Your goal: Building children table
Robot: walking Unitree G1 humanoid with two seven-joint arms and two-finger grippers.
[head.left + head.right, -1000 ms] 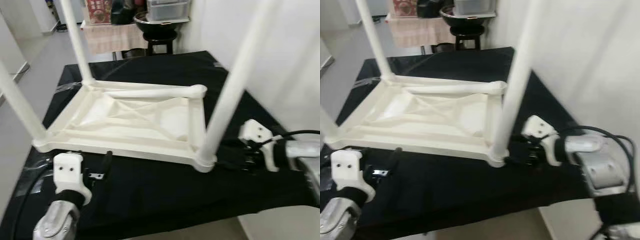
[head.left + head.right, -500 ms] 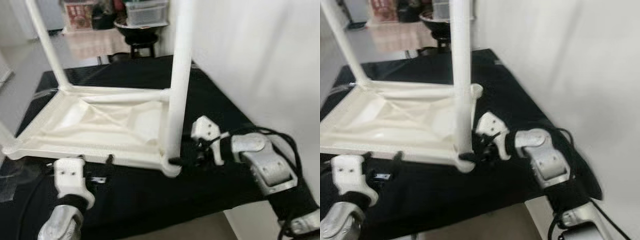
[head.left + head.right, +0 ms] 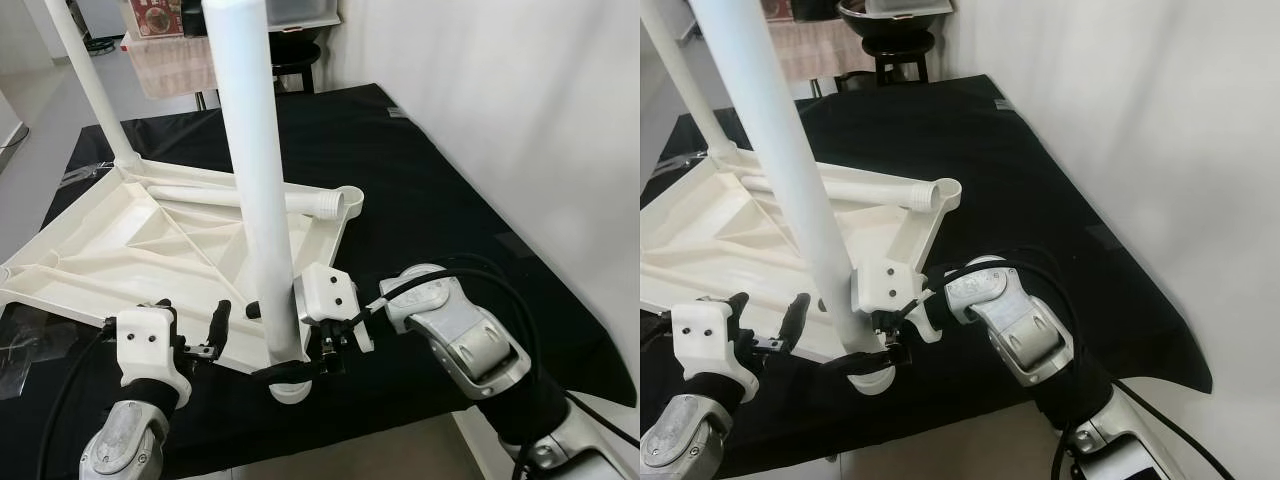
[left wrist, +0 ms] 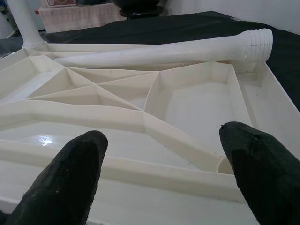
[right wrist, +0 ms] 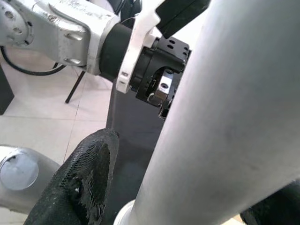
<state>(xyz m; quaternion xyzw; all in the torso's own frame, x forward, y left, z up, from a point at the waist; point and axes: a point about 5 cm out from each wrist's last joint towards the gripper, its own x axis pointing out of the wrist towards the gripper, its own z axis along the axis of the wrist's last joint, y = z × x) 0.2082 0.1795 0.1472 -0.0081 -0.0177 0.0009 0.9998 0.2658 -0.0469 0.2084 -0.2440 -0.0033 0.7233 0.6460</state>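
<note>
One white leg [image 3: 255, 190] stands up at the near corner of the upside-down children's table [image 3: 130, 250], and the right end effector [image 3: 322, 358] has its fingers open around it down low, just above the round foot socket. To do this step well, I think the leg has to stay straight up and get pushed or twisted firmly down into the socket, so it does not wobble; a crooked push could jam it or tip the whole top. The right arm reaches across from the side with its elbow bent and its wrist turned in toward the leg. The left end effector [image 3: 197, 338] sits just beside the near edge of the tabletop, fingers [image 4: 75, 168] spread apart and holding nothing, pointing over the ribbed underside. Past it lies a loose leg [image 4: 159, 50] on its side, waiting. Everything rests on the black-covered counter [image 3: 430, 200].
</note>
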